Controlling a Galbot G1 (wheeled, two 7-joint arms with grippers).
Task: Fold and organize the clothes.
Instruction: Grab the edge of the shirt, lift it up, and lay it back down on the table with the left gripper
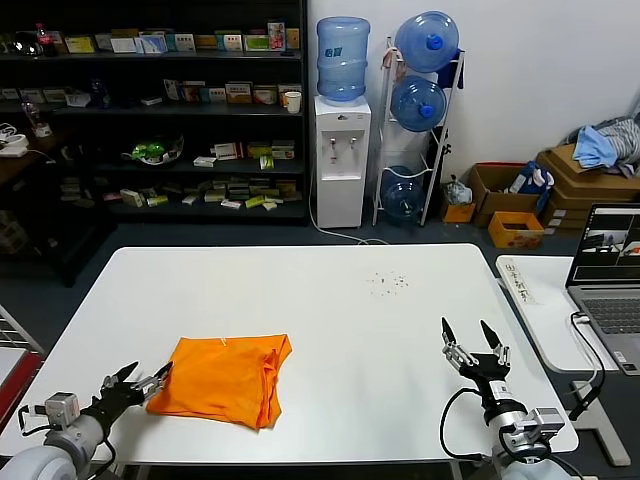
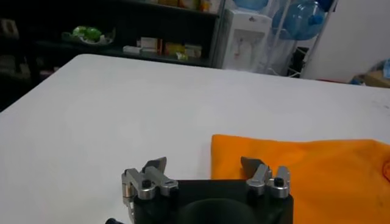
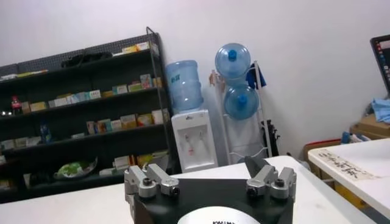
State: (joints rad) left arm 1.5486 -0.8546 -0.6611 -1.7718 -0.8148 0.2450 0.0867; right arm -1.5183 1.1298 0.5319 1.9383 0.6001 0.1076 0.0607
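Observation:
A bright orange T-shirt (image 1: 224, 378) lies folded into a rough square on the white table (image 1: 330, 300), near its front left. My left gripper (image 1: 140, 380) sits at the shirt's front left corner, open and holding nothing. In the left wrist view the T-shirt (image 2: 304, 170) spreads ahead of the left gripper (image 2: 205, 165), with one fingertip (image 2: 253, 164) over the fabric's edge and the other over bare table. My right gripper (image 1: 475, 336) stands open above the table's front right, far from the shirt; in the right wrist view the right gripper (image 3: 204, 167) holds nothing.
A second white table (image 1: 545, 310) with a laptop (image 1: 608, 270) stands to the right. Behind the table are a dark shelf (image 1: 160, 110), a water dispenser (image 1: 342, 150), a bottle rack (image 1: 420, 110) and cardboard boxes (image 1: 590, 170) with blue-grey cloth.

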